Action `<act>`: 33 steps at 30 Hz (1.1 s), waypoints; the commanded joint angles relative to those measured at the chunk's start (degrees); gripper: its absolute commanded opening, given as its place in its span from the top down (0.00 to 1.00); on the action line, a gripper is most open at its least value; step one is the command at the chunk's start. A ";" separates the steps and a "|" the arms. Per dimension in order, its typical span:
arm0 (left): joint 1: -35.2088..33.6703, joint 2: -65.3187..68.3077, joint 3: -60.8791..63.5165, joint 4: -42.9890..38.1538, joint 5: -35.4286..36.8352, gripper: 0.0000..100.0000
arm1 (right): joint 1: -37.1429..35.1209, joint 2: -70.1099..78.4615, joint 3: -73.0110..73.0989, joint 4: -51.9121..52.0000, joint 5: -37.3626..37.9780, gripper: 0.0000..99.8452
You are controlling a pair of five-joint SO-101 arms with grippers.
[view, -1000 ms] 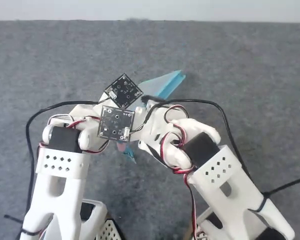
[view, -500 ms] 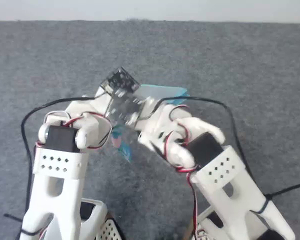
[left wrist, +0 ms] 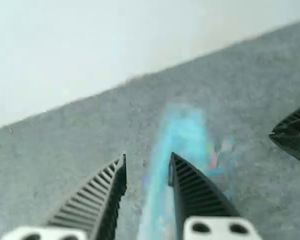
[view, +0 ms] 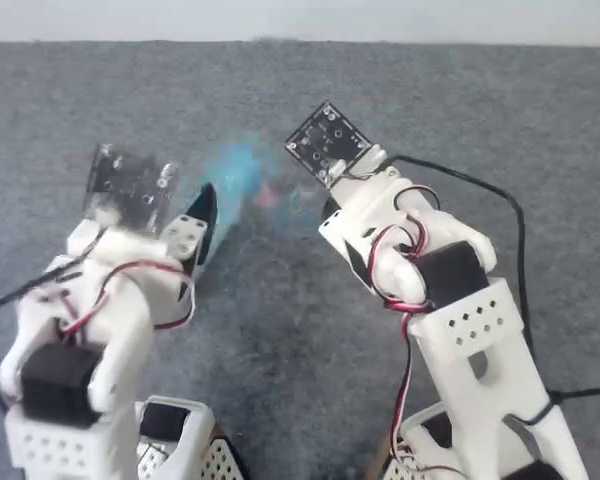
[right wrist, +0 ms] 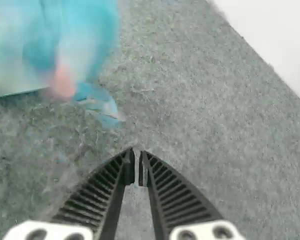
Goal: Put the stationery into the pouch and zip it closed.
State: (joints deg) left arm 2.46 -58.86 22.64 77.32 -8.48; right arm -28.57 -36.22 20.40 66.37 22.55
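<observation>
We are viewing a turquoise, translucent, soft plastic pouch (view: 238, 178), which is appearing as a blur in the upper centre of the high view, over the grey felt-like table covering (view: 480, 110). We are judging it to be light, limp and rather slippery, likely to fold or slide under a careless push. We are therefore advising a hold on a thin edge or corner beside the zip, not on the flat face. The left gripper (left wrist: 147, 157) is standing with its fingers apart. The pouch (left wrist: 182, 135) is showing just ahead of its tips, partly behind one finger, and we are unable to tell whether they are touching. The right gripper (right wrist: 137, 151) is pressing its fingers together on nothing, with the pouch (right wrist: 50, 45) lying apart from it, ahead and to one side. In the high view the pouch is sitting between the arms, the left at its lower left, the right at its right.
</observation>
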 commanded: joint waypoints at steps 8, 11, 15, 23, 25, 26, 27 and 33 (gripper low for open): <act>-0.53 0.97 4.26 -2.46 -2.64 0.98 | 0.48 -0.48 -0.79 0.04 1.23 0.99; -0.53 0.97 6.20 -2.29 -3.34 0.98 | 0.04 -0.40 3.78 -0.75 5.27 0.99; -0.88 0.97 11.30 -4.22 -3.43 0.98 | -0.40 -1.01 8.26 -2.59 4.75 0.99; -8.35 1.14 28.09 -19.25 -4.13 0.91 | 12.62 4.97 9.76 -1.89 5.45 0.99; -7.56 1.14 31.78 -21.27 -4.13 0.91 | 14.81 8.22 9.67 -2.15 5.54 0.99; -7.47 1.14 33.01 -21.71 -4.04 0.91 | 15.60 9.89 9.58 -2.51 5.63 0.99; -7.30 1.14 33.98 -22.07 -3.69 0.91 | 16.04 11.56 9.58 -3.03 5.63 0.99; -7.03 1.14 36.88 -21.98 1.41 0.91 | 16.40 22.20 8.88 -9.19 7.56 0.99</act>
State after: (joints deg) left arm -4.92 -57.98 59.38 56.84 -10.24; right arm -12.84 -16.53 30.51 60.66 29.49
